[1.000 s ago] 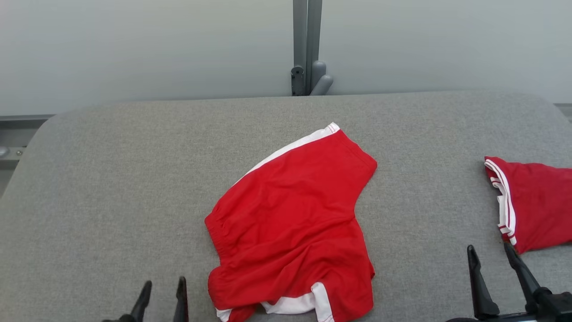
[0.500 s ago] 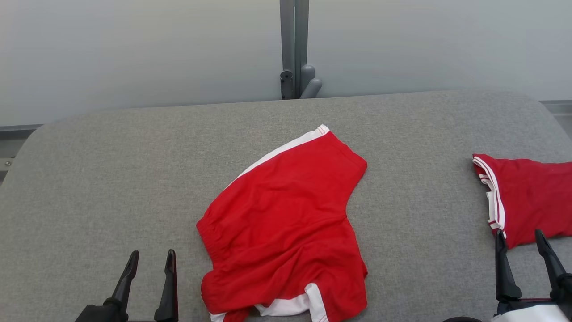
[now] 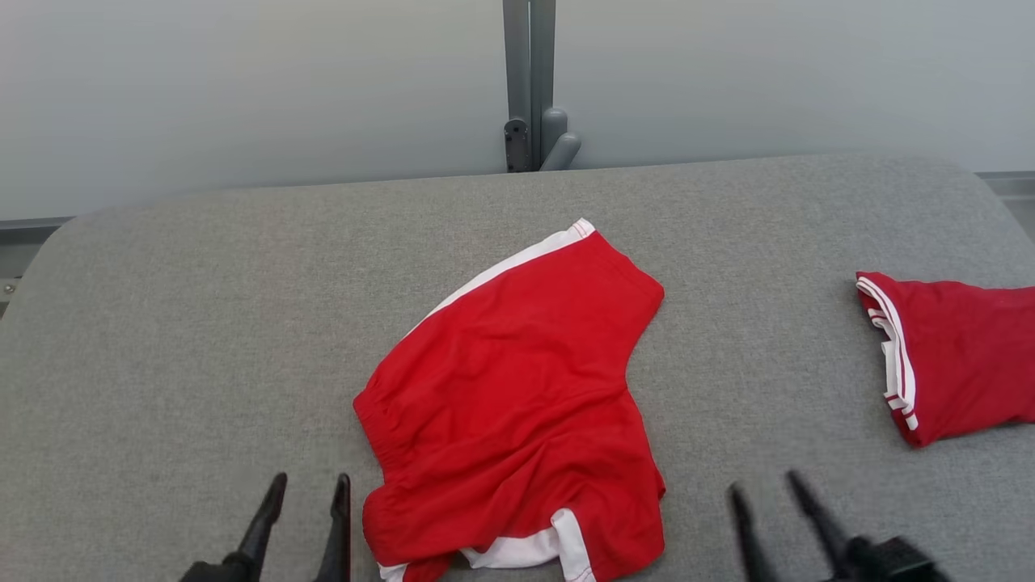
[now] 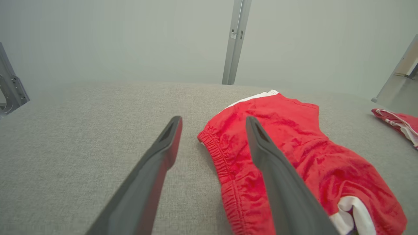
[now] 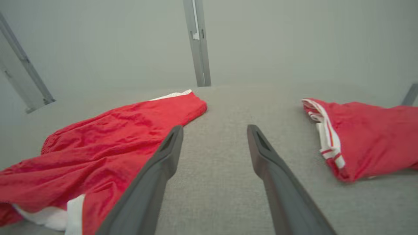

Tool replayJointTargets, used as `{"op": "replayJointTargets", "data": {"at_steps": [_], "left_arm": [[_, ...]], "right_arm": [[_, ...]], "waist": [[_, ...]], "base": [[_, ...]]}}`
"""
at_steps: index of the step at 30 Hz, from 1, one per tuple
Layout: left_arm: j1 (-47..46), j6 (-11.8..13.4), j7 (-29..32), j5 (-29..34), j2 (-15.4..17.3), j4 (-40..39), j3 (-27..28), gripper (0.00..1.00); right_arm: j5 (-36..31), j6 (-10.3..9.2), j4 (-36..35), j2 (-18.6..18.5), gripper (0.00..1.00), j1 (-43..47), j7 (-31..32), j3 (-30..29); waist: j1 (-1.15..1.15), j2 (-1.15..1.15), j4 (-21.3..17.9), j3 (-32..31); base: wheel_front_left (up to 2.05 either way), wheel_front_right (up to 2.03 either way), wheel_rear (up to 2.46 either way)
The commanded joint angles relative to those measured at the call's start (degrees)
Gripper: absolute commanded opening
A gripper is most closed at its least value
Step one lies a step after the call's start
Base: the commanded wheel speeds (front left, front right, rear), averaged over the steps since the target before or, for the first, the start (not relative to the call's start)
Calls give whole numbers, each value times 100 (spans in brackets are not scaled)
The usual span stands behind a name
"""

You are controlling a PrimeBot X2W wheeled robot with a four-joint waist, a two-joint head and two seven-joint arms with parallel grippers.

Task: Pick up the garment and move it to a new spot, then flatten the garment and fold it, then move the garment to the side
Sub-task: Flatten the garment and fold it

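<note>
1. Red shorts (image 3: 517,388) lie crumpled mid-table, their near hem cut off by the frame.
2. Both empty: left gripper (image 3: 311,489) spread, just beside the waistband; right gripper (image 3: 766,493) spread, blurred.
3. At right, second garment (image 3: 962,360), red, partly cut off.
4. Grey fabric table (image 3: 202,323); pale wall (image 3: 242,81), grey post (image 3: 530,73).

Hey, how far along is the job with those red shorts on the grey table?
Done: only a red white-trimmed garment at the table's right side looks folded. In hand: nothing; left gripper and right gripper are open and empty beside the red shorts. Left: the shorts lie rumpled mid-table, so pickup, flattening, folding and moving aside all remain.
</note>
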Motion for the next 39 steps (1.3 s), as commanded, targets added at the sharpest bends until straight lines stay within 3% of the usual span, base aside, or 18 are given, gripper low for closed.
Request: {"op": "replayJointTargets", "data": {"at_steps": [1, 4, 7, 12, 15, 17, 24, 26, 28, 34, 39], "left_arm": [[107, -15, -14, -61, 101, 39, -79, 100], [245, -15, -14, -282, 396, 244, -554, 100], [274, -14, 279, -634, 732, 320, -979, 100], [65, -9, 1117, -1161, 1177, 137, -1388, 100], [-67, -9, 1477, -1433, 1243, 88, -1518, 100], [-196, -9, 1716, -1591, 1283, 70, -1666, 100], [-267, 2, 2049, -1763, 1324, -54, -1734, 100], [-246, 25, 2153, -1795, 1364, -134, -1736, 100], [-205, 53, 2268, -1838, 1388, -238, -1743, 100], [-37, 177, 2547, -2033, 1416, -559, -1716, 100], [130, 219, 2858, -2256, 1423, -915, -1756, 100]], "right_arm": [[127, 1, 106, -120, 100, 142, 15, 395], [627, -4, 196, -588, 100, 162, 493, 1593], [1069, -3, 85, -896, 100, 55, 926, 2293], [1595, -2, 71, -1063, 100, -224, 1323, 2876], [1878, -2, 142, -1126, 91, -389, 1601, 3188], [2079, -2, 200, -1247, 94, -522, 1814, 3512], [2297, -2, 429, -1175, 84, -907, 1686, 3506], [2306, -2, 558, -1129, 73, -1004, 1648, 3478], [2316, -1, 675, -1066, 69, -1061, 1608, 3455], [2310, -1, 911, -1033, 67, -1108, 1596, 3527], [2356, -1, 991, -946, 75, -1129, 1581, 3579]], "waist": [[0, 0, 13, 19], [0, 0, 32, 83], [0, 0, 46, 247], [0, 0, 157, 641], [0, 0, 203, 871], [0, 0, 213, 1035], [0, 0, 152, 1275], [0, 0, 167, 1290], [0, 0, 197, 1281], [0, 0, 263, 1239], [0, 0, 308, 1233]], "base": [[0, 0, 0], [0, 0, 0], [0, 0, 0], [0, 0, 0], [0, 0, 0], [0, 0, 0], [0, 0, 0], [0, 0, 0], [0, 0, 0], [0, 0, 0], [0, 0, 0]]}}
